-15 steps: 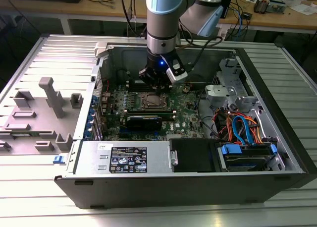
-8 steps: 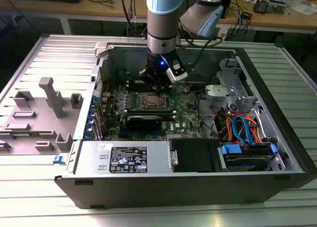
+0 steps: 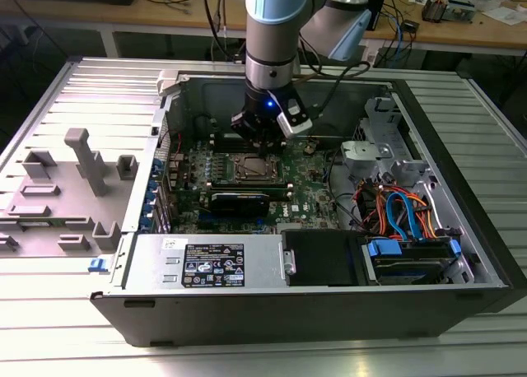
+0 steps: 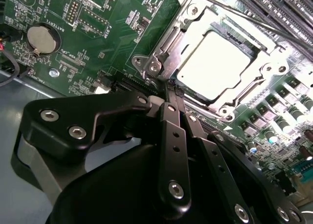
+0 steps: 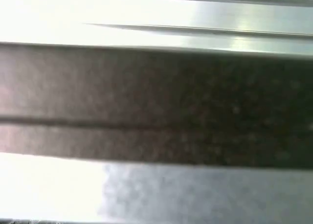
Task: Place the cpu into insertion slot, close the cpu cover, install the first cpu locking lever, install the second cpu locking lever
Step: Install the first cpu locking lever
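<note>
Pincer (image 4: 171,89) pinched narrow, holding nothing I can see, tips at the socket frame's corner. From it, I see cpu (image 4: 220,62) at one o'clock, seated in insertion slot (image 4: 193,11) under cpu cover (image 4: 168,50).

Computer case (image 3: 272,315): I see it lying open on its side on a ribbed metal table (image 3: 49,328).
Motherboard (image 3: 185,159): green, flat inside the case.
Coin battery (image 4: 41,39): round and silvery, seated on the green board in the second wrist view.
Cables (image 3: 403,212): orange and blue, bundled at the exterior view's right.
Grey fixture (image 3: 62,192): outside the case, at the exterior view's left.
Wooden bench (image 3: 461,27): behind, strewn with wires.
</note>
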`<control>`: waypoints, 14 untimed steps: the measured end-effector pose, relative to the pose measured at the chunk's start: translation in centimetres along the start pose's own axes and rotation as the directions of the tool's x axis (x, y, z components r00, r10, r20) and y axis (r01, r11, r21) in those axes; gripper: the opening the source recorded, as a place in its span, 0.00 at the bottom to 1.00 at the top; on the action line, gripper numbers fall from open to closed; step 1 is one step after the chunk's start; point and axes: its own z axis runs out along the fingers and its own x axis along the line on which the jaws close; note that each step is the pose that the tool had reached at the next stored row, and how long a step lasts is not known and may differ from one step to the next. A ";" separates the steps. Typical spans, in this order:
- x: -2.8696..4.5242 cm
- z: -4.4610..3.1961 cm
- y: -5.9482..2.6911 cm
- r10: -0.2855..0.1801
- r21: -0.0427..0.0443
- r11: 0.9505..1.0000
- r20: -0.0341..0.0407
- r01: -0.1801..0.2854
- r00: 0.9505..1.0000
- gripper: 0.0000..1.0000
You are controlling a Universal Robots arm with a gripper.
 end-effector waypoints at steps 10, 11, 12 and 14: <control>-0.30 -0.02 -0.08 0.000 -0.003 1.000 -0.001 0.000 1.000 0.11; -0.31 0.01 -0.10 0.000 -0.003 1.000 -0.001 0.000 1.000 0.11; -0.32 0.03 -0.12 0.000 -0.003 1.000 -0.001 0.000 1.000 0.11; -0.32 0.04 -0.17 0.000 -0.003 1.000 -0.001 0.000 1.000 0.11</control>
